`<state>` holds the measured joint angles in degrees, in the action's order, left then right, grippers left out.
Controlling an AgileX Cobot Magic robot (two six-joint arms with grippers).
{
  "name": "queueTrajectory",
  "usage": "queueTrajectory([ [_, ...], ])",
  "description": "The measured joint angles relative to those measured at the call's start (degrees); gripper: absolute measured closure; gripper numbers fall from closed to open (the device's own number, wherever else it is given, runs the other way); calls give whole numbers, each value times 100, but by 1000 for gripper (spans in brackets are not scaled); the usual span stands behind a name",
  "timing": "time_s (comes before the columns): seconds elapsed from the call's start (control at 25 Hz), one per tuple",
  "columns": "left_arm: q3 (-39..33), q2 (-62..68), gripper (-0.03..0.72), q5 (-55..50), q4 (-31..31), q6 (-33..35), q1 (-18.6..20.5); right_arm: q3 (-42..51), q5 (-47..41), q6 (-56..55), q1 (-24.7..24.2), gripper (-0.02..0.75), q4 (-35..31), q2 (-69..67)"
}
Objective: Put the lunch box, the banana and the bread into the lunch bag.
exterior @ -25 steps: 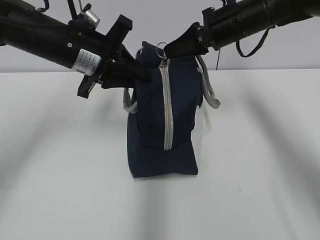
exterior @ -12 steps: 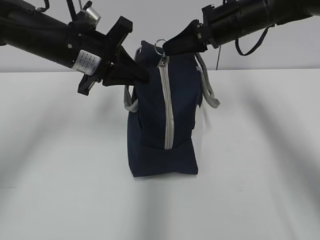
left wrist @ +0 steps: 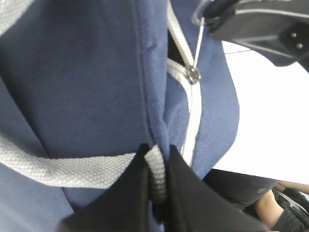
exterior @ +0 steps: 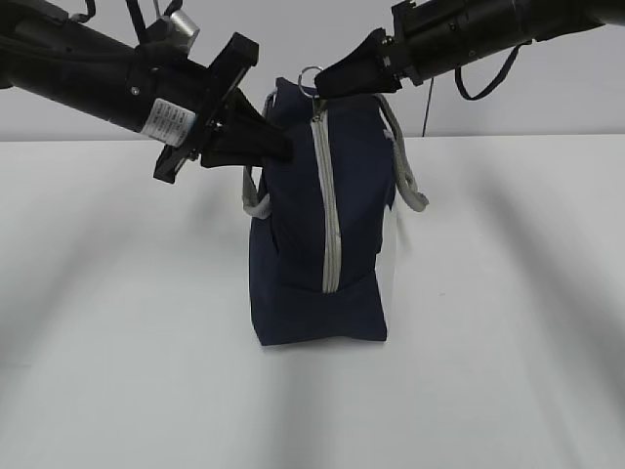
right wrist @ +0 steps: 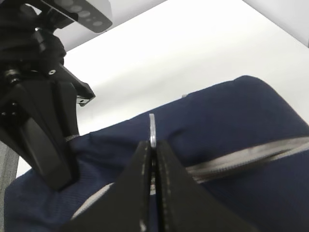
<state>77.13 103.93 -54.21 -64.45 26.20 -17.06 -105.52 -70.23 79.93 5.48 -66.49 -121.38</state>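
Note:
The navy lunch bag (exterior: 293, 244) stands upright mid-table, its grey zipper (exterior: 328, 210) running down the near side. My left gripper (exterior: 278, 147) is shut on the bag's grey webbing handle (left wrist: 157, 171) at the upper left edge. My right gripper (exterior: 322, 86) is shut on the metal ring pull (exterior: 310, 76) at the bag's top; the ring (right wrist: 152, 129) stands between the black fingers. In the left wrist view the zipper (left wrist: 181, 46) shows a short dark gap above the slider (left wrist: 193, 74). The lunch box, banana and bread are out of view.
The white table (exterior: 508, 322) extends around the bag on both sides. A second grey handle (exterior: 405, 176) hangs on the bag's right side. Both arms reach in from the upper corners above the bag.
The right gripper has risen slightly and shifted left with the ring pull, lifting the bag's top. The left gripper holds about the same place.

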Motion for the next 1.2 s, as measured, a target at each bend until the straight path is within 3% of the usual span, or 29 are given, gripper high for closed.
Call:
queueTrajectory([
  [0.68, 16, 0, 661, -319, 0, 289, 0, -31, 368, 0, 0, 754, 0, -14],
  [1.2, 16, 0, 662, -857, 260, 491, 0, -39, 1613, 0, 0, 754, -123, -27],
])
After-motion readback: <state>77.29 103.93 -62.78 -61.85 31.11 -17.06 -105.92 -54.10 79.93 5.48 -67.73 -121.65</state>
